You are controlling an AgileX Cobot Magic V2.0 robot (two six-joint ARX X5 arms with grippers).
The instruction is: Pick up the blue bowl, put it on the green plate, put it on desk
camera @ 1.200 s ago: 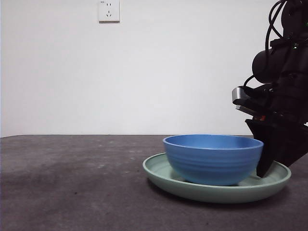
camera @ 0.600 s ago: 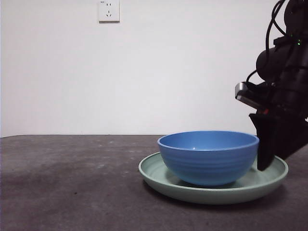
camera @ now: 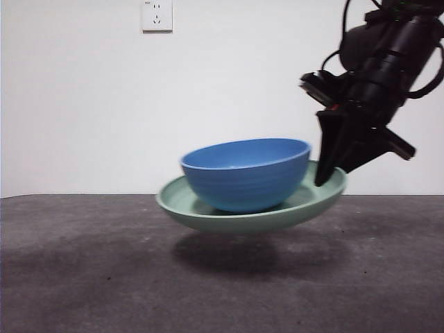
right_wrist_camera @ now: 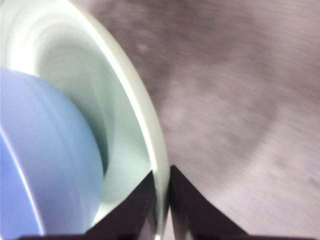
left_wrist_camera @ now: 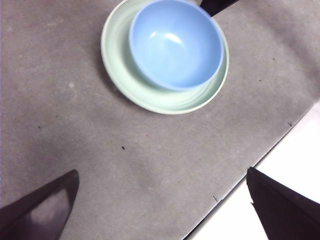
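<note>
1. Currently — step in hand: the bowl [camera: 246, 173] already sits in the plate [camera: 208, 211], so the stacking looks done; the carry of the pair toward the desk [camera: 83, 277] is under way.
2. Right gripper [camera: 329, 170] — jaws pressed onto the plate's rim at 1 edge, pinching it; the right wrist view shows the rim [right_wrist_camera: 157, 165] running between the 2 black jaws.
3. Plate — clear of the desk, tilted, the gripped side higher; its shadow [camera: 236, 253] lies on the desk below.
4. Bowl — inside the plate, tipped with it, resting off-centre toward the gripped side in the left wrist view [left_wrist_camera: 175, 42]; not held by anything itself.
5. Left gripper [left_wrist_camera: 165, 210] — jaws spread wide, holding nothing, well above the desk and apart from the stack; waiting.
6. Next move, as judged: level the plate, lower it until its base meets the desk, then release the rim. Risk — the 1-sided grip and the tilt could let the bowl slide or the plate slip.
7. Surface: dark grey-brown, mottled, matte.
8. Room: plain white wall [camera: 83, 104] behind, 1 wall socket [camera: 157, 15] high up.
</note>
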